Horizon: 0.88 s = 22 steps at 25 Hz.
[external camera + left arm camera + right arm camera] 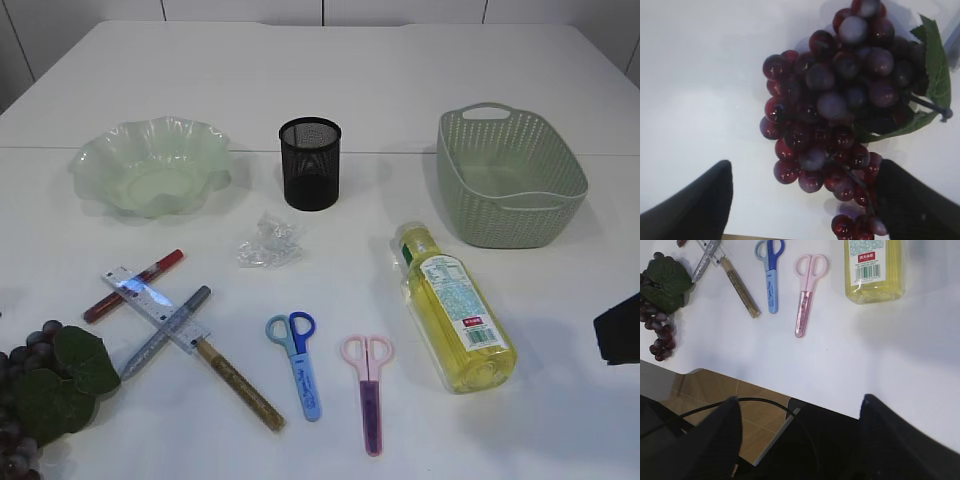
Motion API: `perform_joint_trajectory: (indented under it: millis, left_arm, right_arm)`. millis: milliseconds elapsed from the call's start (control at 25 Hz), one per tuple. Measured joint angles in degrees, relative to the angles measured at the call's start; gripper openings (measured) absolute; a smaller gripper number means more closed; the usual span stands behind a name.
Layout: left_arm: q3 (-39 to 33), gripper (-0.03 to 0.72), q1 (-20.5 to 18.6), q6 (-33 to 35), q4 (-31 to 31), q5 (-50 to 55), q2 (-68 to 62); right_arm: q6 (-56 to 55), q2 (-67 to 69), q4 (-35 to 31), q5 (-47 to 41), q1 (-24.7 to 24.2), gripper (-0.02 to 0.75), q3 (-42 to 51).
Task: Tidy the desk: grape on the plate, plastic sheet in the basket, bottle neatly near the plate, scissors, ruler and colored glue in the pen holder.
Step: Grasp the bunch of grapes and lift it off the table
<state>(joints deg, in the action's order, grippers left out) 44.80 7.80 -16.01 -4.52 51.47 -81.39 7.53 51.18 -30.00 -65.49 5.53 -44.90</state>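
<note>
The grape bunch (840,100) lies at the near left corner of the worktop (400,70), partly cut off by the frame in the exterior view, its dark berries and green leaves just beside the crossed ruler (155,308) and glue pens. The left pincer (802,200) hovers above it with its jaws spread wide on either side of the lower berries, holding nothing. The right pincer (797,435) hangs off the near edge of the worktop, jaws well apart and empty. The bunch looks like an artificial cluster, probably light, lumpy and a little floppy; single berries would likely roll or slip out of a pinch, so the surer hold is across the thick middle of the cluster or on the main stem, though the stem's run is hard to follow among the berries. The worktop's near edge lies close to the grapes, so a nudge could tip them off. The wavy green plate (150,165) sits well apart at the back left, and the way up to it looks open, passing left of the red glue pen (135,285).
</note>
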Motion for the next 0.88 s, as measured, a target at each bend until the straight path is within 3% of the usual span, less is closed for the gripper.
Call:
perform_joint_trajectory:
  millis: [240,880]
  left_arm:
    - [0.1,0.664,0.0,0.0,1.5,-2.2,-5.1]
    - [0.2,0.657,0.0,0.0,2.0,-4.9,-11.6]
  right_arm:
    - [0.0,0.0,0.2,-0.1,2.1,0.563,0.0]
    - [0.0,0.0,0.5,-0.5,2.1,0.563,0.0]
